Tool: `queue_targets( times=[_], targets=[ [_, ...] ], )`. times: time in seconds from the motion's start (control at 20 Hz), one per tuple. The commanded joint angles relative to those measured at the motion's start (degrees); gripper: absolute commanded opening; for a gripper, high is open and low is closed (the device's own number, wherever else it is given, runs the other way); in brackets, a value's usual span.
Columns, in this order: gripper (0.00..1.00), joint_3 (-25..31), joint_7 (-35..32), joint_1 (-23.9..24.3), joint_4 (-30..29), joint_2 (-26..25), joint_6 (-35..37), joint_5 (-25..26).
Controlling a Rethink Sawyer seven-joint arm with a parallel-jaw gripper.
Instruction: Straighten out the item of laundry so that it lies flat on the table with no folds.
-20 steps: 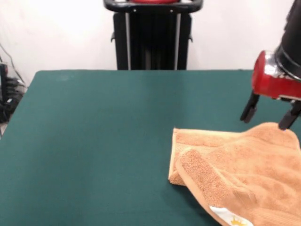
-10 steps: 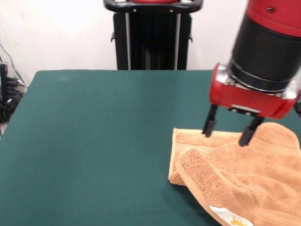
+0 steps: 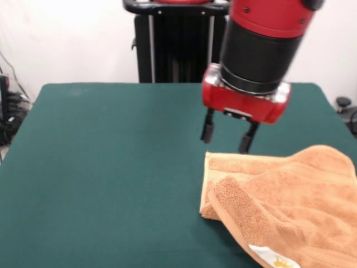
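The item of laundry (image 3: 290, 206), an orange-tan terry towel, lies rumpled at the lower right of the table (image 3: 111, 167), with a folded-over flap at its left end and a small white label at the bottom edge. It runs off the picture's right and bottom edges. My gripper (image 3: 226, 138) hangs open just above the towel's far left corner, its two dark fingers (image 3: 207, 132) spread apart with nothing between them. The red and black arm comes down from the top of the picture.
Dark green cloth covers the table, with a broad bare stretch to the left of the towel. Cables lie off the table's left edge (image 3: 8, 111). A small dark object (image 3: 341, 103) sits beyond the right edge.
My gripper has travelled left across the towel's far edge, from over its raised right hump to above its far left corner. It stayed open. The towel has not moved.
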State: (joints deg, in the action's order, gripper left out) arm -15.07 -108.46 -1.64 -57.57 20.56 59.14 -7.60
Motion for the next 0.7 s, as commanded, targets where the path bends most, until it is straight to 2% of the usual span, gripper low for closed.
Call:
queue_targets(
  times=[0.05, 0.5, 0.7],
  targets=[
    [1.00, 11.10, 14.84, 1.78, -18.19, 3.99, -6.97, 3.84],
    [1.00, 17.28, 12.17, 5.52, -24.05, 4.09, -16.44, 9.53],
    [1.00, 18.46, 9.97, 5.86, -24.72, 4.22, -17.65, 11.84]
  ],
)
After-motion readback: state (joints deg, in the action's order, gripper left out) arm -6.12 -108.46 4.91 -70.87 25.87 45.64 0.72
